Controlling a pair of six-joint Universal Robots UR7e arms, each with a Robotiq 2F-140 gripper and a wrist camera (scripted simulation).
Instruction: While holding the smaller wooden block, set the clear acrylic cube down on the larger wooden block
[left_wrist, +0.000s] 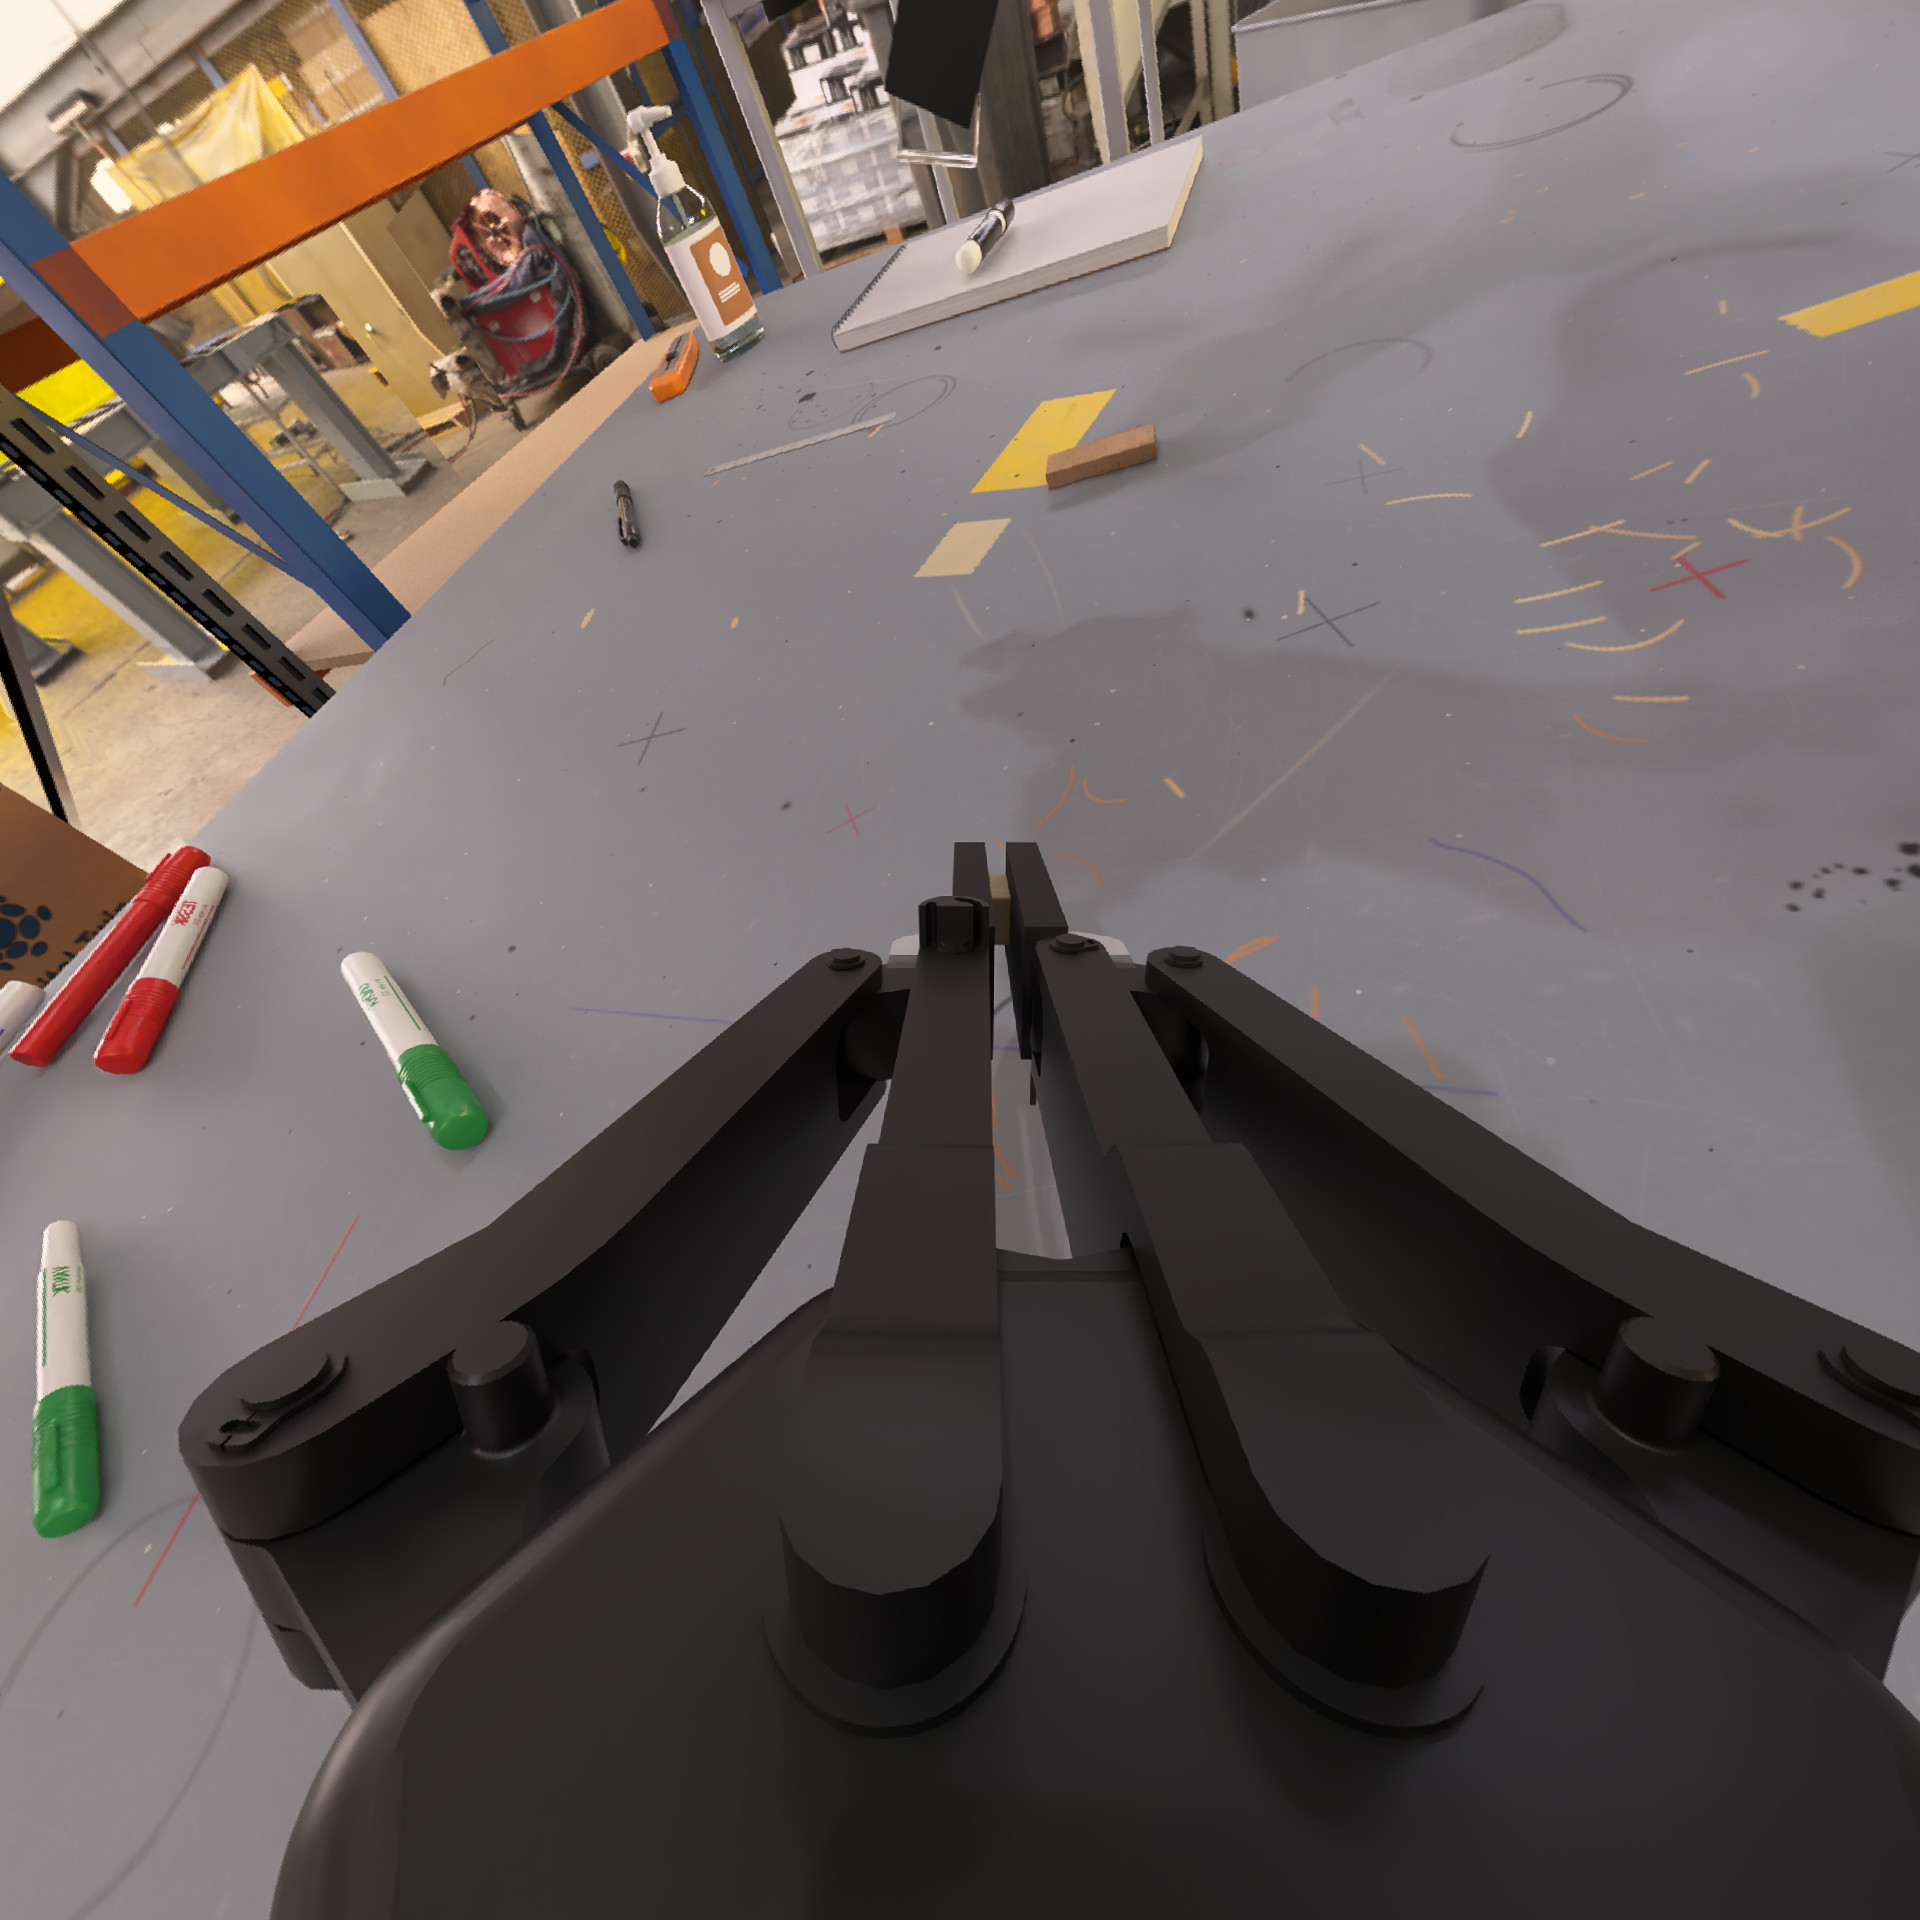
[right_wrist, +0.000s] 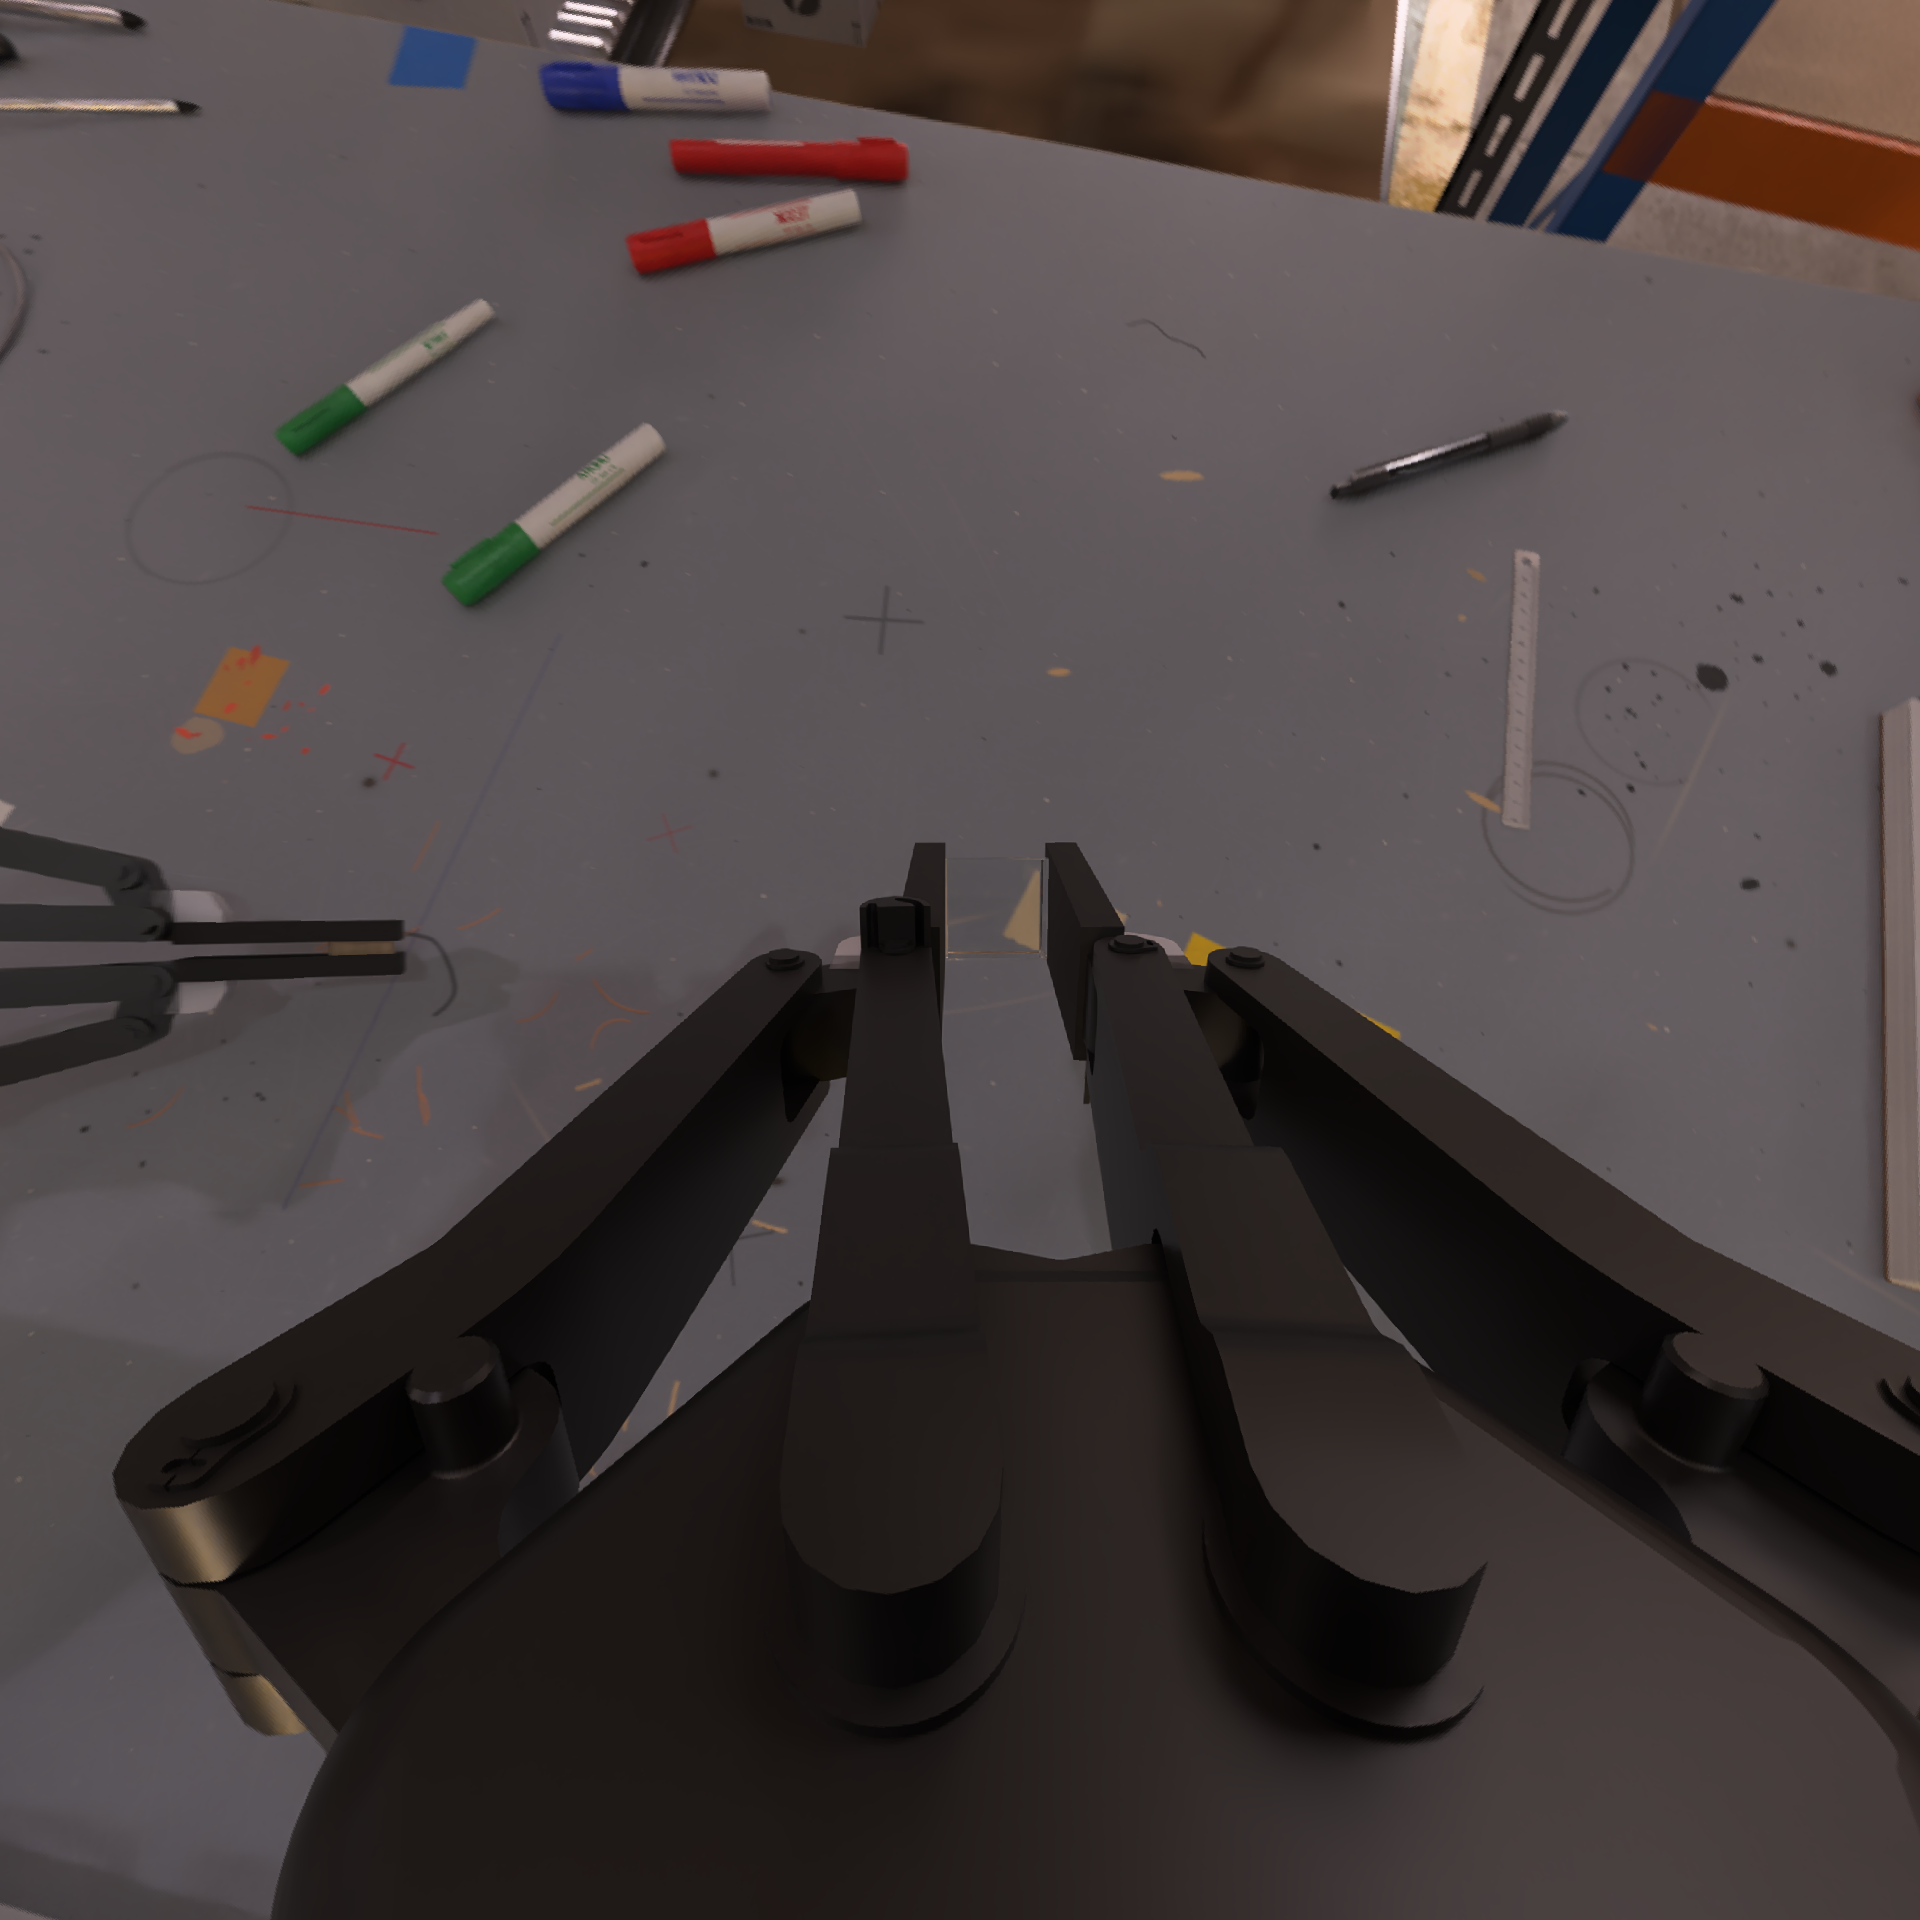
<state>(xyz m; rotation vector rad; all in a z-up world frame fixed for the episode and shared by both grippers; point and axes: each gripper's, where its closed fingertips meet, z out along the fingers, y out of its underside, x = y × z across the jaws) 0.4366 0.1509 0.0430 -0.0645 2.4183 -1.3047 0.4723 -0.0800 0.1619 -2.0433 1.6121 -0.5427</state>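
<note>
My left gripper (left_wrist: 995, 862) is shut on the smaller wooden block (left_wrist: 1000, 902), a thin tan piece between its pads, a little above the grey table. It also shows at the left of the right wrist view (right_wrist: 400, 948). The larger wooden block (left_wrist: 1101, 455) lies flat farther off, beside a yellow tape patch (left_wrist: 1044, 438). My right gripper (right_wrist: 994, 862) is shut on the clear acrylic cube (right_wrist: 992, 902) and holds it above the table. Yellow tape shows through the cube. The larger block is hidden in the right wrist view.
Green markers (left_wrist: 416, 1049) and red markers (left_wrist: 156, 966) lie at the left. A notebook (left_wrist: 1018, 244) with a marker on it, a spray bottle (left_wrist: 707, 260), an orange knife (left_wrist: 675, 369), a black pen (left_wrist: 625, 512) and a ruler (right_wrist: 1522, 691) are on the table. The table edge (left_wrist: 343, 665) runs along the left.
</note>
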